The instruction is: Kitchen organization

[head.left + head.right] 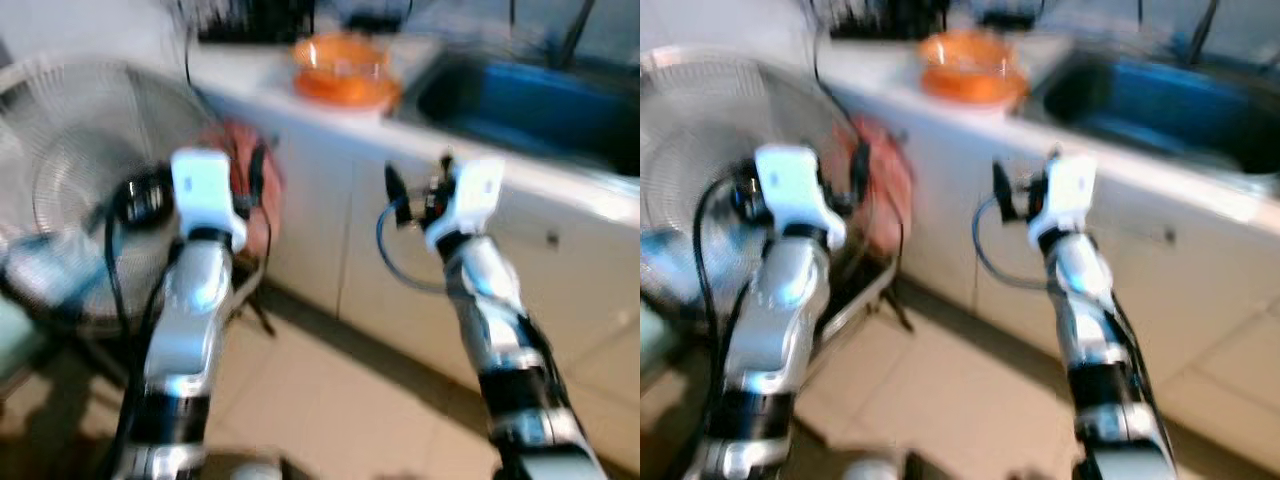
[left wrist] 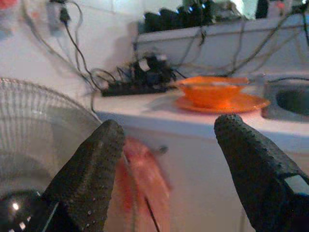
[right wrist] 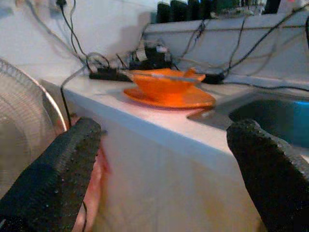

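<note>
A round orange bowl [image 3: 164,82] sits upright on a flat orange plate [image 3: 186,100] atop the white surface [image 3: 145,121] beside the sink [image 1: 540,105], while left claw [image 2: 169,179] and right claw [image 3: 164,174] gape wide, empty.

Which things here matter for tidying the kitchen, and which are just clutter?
Likely job items:
orange bowl
orange plate under it
sink
left gripper and right gripper, both open, short of the counter

Just lying about:
fan
power strip
pink bag
</note>
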{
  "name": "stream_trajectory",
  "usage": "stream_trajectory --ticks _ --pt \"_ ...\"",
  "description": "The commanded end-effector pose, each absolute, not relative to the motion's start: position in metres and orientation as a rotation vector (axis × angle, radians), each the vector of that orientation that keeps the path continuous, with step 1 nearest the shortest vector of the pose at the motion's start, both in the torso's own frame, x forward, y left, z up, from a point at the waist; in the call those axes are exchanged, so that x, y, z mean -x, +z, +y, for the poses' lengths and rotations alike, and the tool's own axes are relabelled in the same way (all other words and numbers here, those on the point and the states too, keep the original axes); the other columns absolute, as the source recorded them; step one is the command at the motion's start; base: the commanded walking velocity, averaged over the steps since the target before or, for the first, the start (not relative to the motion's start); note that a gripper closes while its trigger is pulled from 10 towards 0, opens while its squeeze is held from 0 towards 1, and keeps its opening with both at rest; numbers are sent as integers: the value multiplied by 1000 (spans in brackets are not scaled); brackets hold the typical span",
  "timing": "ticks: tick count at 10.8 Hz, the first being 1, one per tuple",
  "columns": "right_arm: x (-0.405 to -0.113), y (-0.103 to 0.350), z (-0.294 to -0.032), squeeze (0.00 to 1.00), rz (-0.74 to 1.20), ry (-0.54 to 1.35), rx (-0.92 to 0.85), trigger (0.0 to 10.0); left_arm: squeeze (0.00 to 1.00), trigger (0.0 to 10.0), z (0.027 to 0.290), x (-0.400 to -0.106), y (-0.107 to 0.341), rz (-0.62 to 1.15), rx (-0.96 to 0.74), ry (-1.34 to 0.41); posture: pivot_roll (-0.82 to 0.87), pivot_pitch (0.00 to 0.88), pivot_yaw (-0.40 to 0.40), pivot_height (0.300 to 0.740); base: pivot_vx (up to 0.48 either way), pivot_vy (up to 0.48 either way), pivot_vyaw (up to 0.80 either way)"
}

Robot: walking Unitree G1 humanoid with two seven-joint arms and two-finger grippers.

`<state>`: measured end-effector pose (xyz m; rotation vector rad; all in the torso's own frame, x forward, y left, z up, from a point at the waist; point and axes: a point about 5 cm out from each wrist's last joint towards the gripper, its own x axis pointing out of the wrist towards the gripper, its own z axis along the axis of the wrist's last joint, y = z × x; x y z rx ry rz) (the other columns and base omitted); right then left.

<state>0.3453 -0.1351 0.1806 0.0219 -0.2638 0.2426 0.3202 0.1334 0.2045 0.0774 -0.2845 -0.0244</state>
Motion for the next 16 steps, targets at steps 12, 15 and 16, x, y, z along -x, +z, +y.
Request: stream_trajectory --ticks 12,15,16 --pt "-346 184 -134 0 -273 256 -16 10000 0 10000 135 -322 207 -293 -83 0 65 116 23 740 0 -253 0" --pt "-346 184 -134 0 -273 259 -19 10000 0 10000 135 -321 208 -296 -81 0 67 117 21 740 0 -420 0" --pt "-346 184 -134 0 -272 259 -19 10000 0 10000 135 -321 208 -297 -80 -3 67 118 19 740 0 0 0"
